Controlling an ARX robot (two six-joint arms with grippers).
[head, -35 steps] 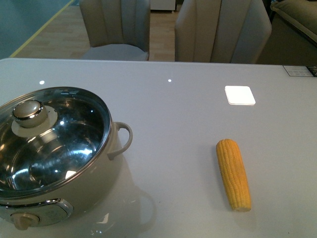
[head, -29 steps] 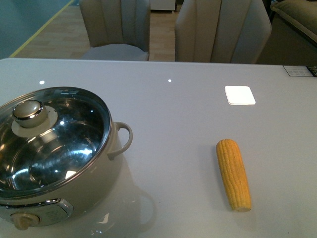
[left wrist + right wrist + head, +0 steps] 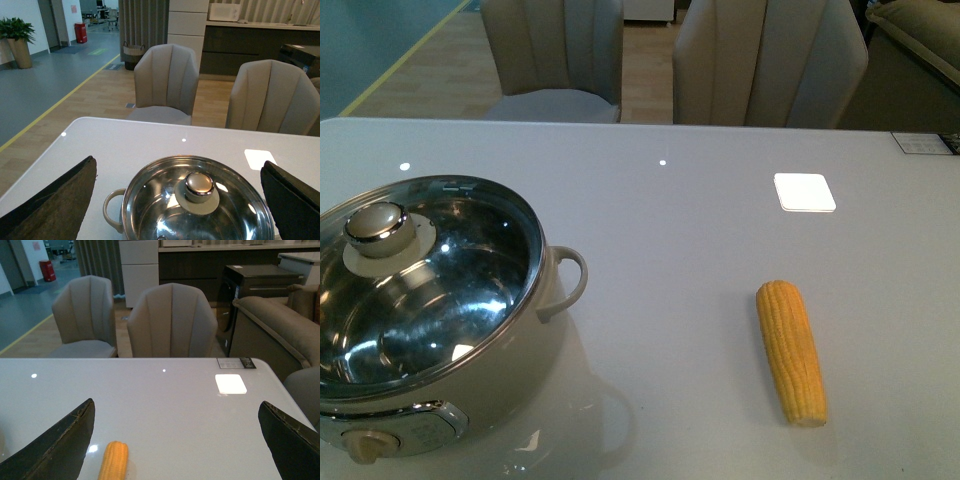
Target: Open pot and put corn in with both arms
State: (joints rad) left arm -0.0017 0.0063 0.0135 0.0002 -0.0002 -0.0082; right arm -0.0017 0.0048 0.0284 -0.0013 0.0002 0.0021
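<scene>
Barely got going: found lid (image 3: 455,285) seated on pot (image 3: 515,365), corn (image 3: 792,350) lying loose on table (image 3: 670,240) well apart from it, left gripper (image 3: 178,162) and right gripper (image 3: 176,403) gaping wide, clutching nothing.

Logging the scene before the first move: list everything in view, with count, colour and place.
pot: one, cream-white, near left of the table.
lid: one, clear glass, closed on the pot.
corn: one, yellow, lying on the table right of the pot, apart from it.
bright square: one, white, far right of the tabletop.
table: one, glossy pale grey.
chairs: two, beige, behind the table's far edge.
sofa: one, tan, past the table's right side.
left tool: one, black, open, pot seen between its fingers.
right tool: one, black, open, corn seen between its fingers.
</scene>
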